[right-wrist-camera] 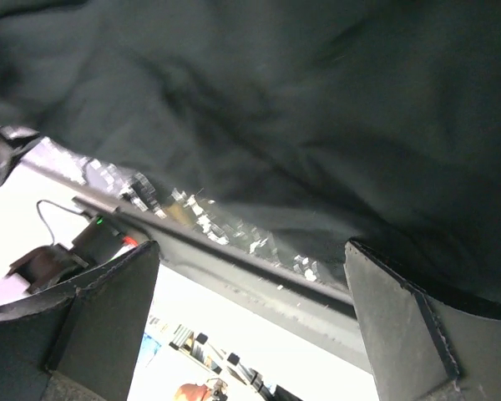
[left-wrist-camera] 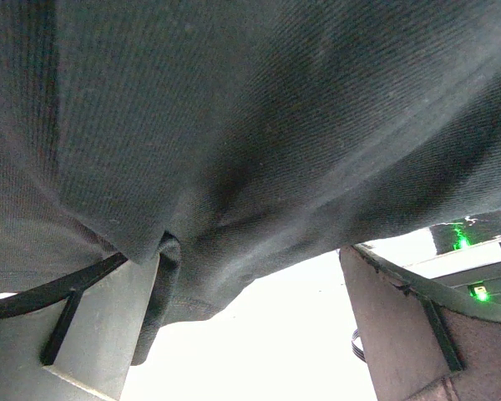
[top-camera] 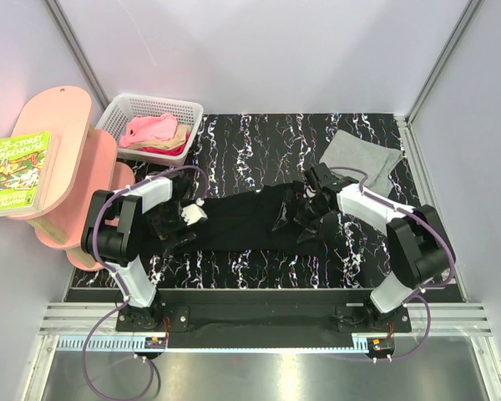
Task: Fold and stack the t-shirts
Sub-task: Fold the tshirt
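Observation:
A black t-shirt (top-camera: pixel 242 219) lies stretched left to right across the middle of the black marbled table. My left gripper (top-camera: pixel 174 232) is at its left end and my right gripper (top-camera: pixel 299 224) at its right end. In the left wrist view the black cloth (left-wrist-camera: pixel 259 125) fills the top and a hem droops over the left finger (left-wrist-camera: pixel 92 326); the jaws (left-wrist-camera: pixel 246 280) stand wide apart. In the right wrist view the black shirt (right-wrist-camera: pixel 301 109) lies just beyond the wide-open jaws (right-wrist-camera: pixel 250 251). A light grey t-shirt (top-camera: pixel 361 156) lies folded at the back right.
A white basket (top-camera: pixel 125 107) at the back left holds pink (top-camera: pixel 150 129), tan and red shirts. A pink shelf (top-camera: pixel 63 167) with a green book (top-camera: pixel 17 171) stands along the left edge. Frame posts stand at the back corners.

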You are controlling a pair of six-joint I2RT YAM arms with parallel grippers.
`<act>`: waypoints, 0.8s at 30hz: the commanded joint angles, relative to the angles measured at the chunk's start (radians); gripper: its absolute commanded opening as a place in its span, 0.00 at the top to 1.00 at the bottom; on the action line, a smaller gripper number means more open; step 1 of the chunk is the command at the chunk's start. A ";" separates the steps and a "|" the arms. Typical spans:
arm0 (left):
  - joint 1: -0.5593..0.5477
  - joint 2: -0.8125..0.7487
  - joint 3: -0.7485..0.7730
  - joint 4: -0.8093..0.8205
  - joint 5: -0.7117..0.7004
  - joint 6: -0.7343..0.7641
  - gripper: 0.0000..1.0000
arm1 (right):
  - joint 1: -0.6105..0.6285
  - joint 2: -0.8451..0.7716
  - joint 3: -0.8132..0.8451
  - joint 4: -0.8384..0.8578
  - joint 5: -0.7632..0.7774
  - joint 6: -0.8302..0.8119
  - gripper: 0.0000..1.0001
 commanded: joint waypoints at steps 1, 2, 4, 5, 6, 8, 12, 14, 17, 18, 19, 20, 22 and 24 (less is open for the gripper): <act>-0.006 -0.007 0.002 0.025 -0.007 0.015 0.01 | 0.002 0.091 -0.053 0.057 0.073 -0.014 0.00; -0.006 -0.007 0.002 0.023 -0.007 0.013 0.01 | 0.004 0.111 -0.062 0.062 0.087 -0.017 0.00; -0.003 -0.009 0.001 0.026 -0.013 0.018 0.01 | 0.001 0.160 -0.080 0.068 0.126 -0.026 0.00; -0.003 -0.009 -0.001 0.026 -0.016 0.020 0.01 | -0.005 0.172 -0.086 0.068 0.146 -0.038 0.00; -0.003 -0.013 -0.004 0.026 -0.019 0.020 0.01 | -0.012 0.187 -0.091 0.068 0.159 -0.044 0.00; -0.001 -0.015 -0.004 0.026 -0.025 0.023 0.01 | -0.031 0.200 -0.100 0.064 0.185 -0.066 0.00; 0.000 -0.023 -0.005 0.026 -0.025 0.024 0.01 | -0.077 0.181 -0.070 -0.023 0.254 -0.100 0.00; 0.000 -0.024 -0.004 0.025 -0.025 0.023 0.01 | -0.096 0.163 -0.004 -0.074 0.319 -0.124 0.00; -0.001 -0.032 -0.001 0.019 -0.013 0.020 0.01 | -0.136 0.132 0.099 -0.142 0.374 -0.149 0.00; -0.003 -0.038 0.001 0.017 -0.007 0.018 0.01 | -0.150 0.138 0.125 -0.156 0.368 -0.150 0.00; -0.007 -0.041 0.001 0.005 0.013 0.014 0.01 | -0.172 0.147 0.153 -0.159 0.351 -0.152 0.00; -0.012 -0.046 0.002 -0.003 0.024 0.010 0.01 | -0.182 0.161 0.206 -0.159 0.341 -0.155 0.00; -0.024 -0.069 0.002 -0.020 0.052 0.009 0.01 | -0.194 0.227 0.265 -0.169 0.325 -0.161 0.00; -0.035 -0.095 0.007 -0.043 0.076 0.006 0.01 | -0.206 0.310 0.360 -0.197 0.319 -0.170 0.00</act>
